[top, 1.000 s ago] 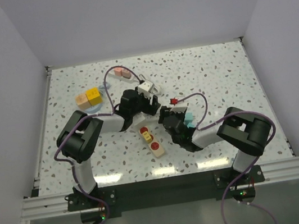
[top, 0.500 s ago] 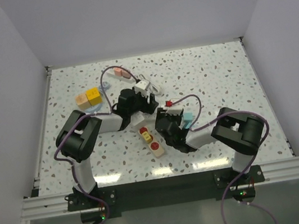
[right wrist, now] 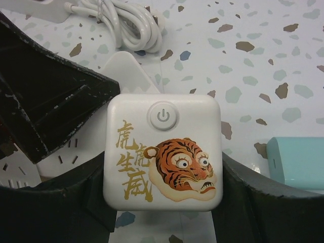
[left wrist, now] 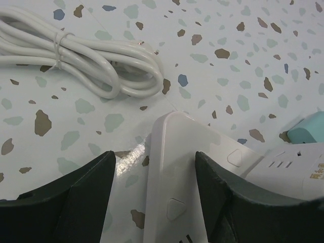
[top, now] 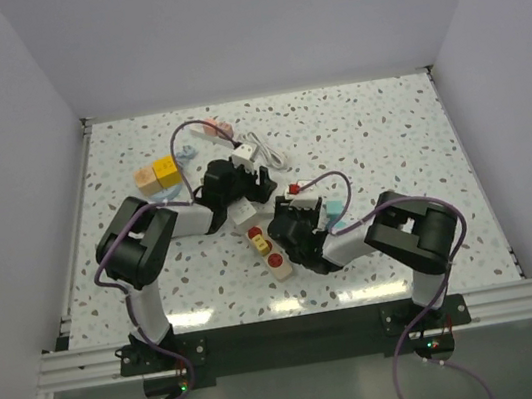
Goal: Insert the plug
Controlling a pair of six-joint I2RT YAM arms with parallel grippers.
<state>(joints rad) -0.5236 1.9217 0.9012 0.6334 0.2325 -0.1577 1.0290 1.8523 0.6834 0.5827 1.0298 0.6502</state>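
Note:
A white power strip (top: 266, 248) with yellow and red switches lies at the table's middle. In the left wrist view its blank end (left wrist: 187, 172) sits between my left gripper's (left wrist: 154, 167) open fingers, the right finger (left wrist: 228, 202) against it and the left finger (left wrist: 76, 202) apart from it. My left gripper also shows in the top view (top: 244, 191). My right gripper (right wrist: 164, 187) is shut on a white square plug (right wrist: 162, 152) with a tiger picture and a power button. It holds the plug just above the strip's sockets (right wrist: 66, 152), close to the left gripper's finger (right wrist: 45, 106).
A coiled white cable (left wrist: 86, 55) lies beyond the strip's end. A teal block (right wrist: 298, 162) sits right of the plug. Yellow (top: 166, 168), peach (top: 147, 180) and pink (top: 223, 127) blocks lie at the back left. A purple cable with a red end (top: 294, 189) loops by the right arm.
My right gripper has lowered the plug a little, over the power strip. My left gripper has shifted a little left and back along the strip's end.

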